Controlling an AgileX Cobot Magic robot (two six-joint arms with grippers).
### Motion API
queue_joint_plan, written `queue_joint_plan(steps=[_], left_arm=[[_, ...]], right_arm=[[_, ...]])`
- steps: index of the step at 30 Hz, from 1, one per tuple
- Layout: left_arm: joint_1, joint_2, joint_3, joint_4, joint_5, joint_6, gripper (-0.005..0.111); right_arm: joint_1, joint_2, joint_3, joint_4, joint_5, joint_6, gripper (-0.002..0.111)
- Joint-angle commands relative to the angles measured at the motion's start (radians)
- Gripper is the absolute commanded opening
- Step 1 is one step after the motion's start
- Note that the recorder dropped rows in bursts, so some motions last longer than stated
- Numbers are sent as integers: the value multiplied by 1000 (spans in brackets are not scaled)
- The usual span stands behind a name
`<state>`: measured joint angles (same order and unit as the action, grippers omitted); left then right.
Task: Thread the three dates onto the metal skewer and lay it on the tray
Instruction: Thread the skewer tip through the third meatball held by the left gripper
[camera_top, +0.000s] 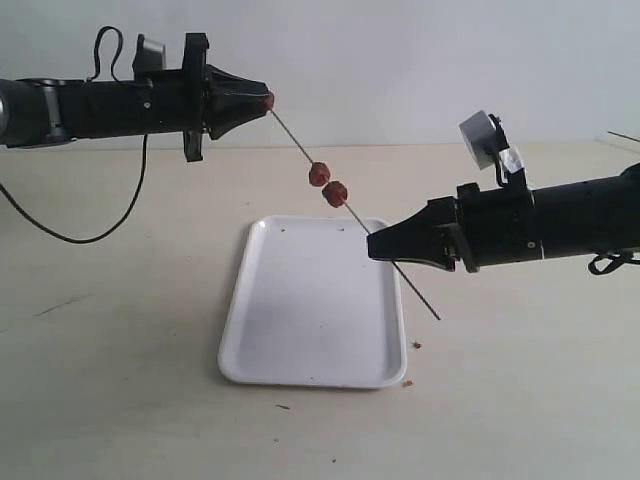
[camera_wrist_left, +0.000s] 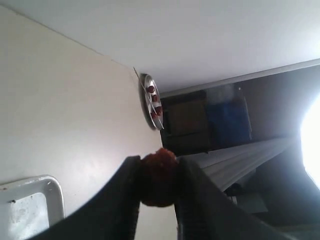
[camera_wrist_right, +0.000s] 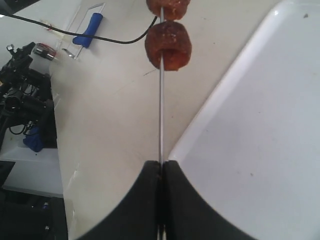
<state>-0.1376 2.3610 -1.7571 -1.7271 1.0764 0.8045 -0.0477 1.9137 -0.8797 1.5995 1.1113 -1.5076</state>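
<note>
R gripper (camera_top: 372, 246), reaching in from the right, is clamped tight on a thin straight grey metal skewer (camera_top: 296, 141) below its middle. The rod therefore hangs in the air on a slant, upper end left, lower end right, w/ its lower part above a flat glossy white rectangular tray (camera_top: 300, 330). The tray lies on the pale table (camera_top: 120, 400), centre of scene, between the two grippers. Two wrinkled red-brown dates (camera_top: 335, 193) sit threaded mid-rod, just beside each other, above the R grip. L gripper (camera_top: 258, 100), coming from the left, pinches a third wrinkled red-brown date (camera_wrist_left: 159, 176) between its fingers (camera_wrist_left: 120, 200), right at the skewer's upper tip; can't tell whether the tip has pierced it yet. Likely why: R side works as a vice, keeping the spike steady and aimed at the L gripper, so L can push fruit on along the rod's axis. Hovering over the tray prob. keeps the final set-down short.
</note>
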Motion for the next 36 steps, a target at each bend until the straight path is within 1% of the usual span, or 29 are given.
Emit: queue_joint_plan(steps=[1,16,24,36], left_arm=[[9,-13,1,-17,18,-4,28],[3,-13,1,-17,18,-20,28],[-15,-13,1,-17,-11,-22,28],[-22,-13,1,-17,-30,-49,28]], right_arm=[[2,7,6,14,-2,-18,0],[2,7,6,41,-5,-18,0],[2,7,6,16,-1,-18,0],[2,7,6,22,-13,-18,0]])
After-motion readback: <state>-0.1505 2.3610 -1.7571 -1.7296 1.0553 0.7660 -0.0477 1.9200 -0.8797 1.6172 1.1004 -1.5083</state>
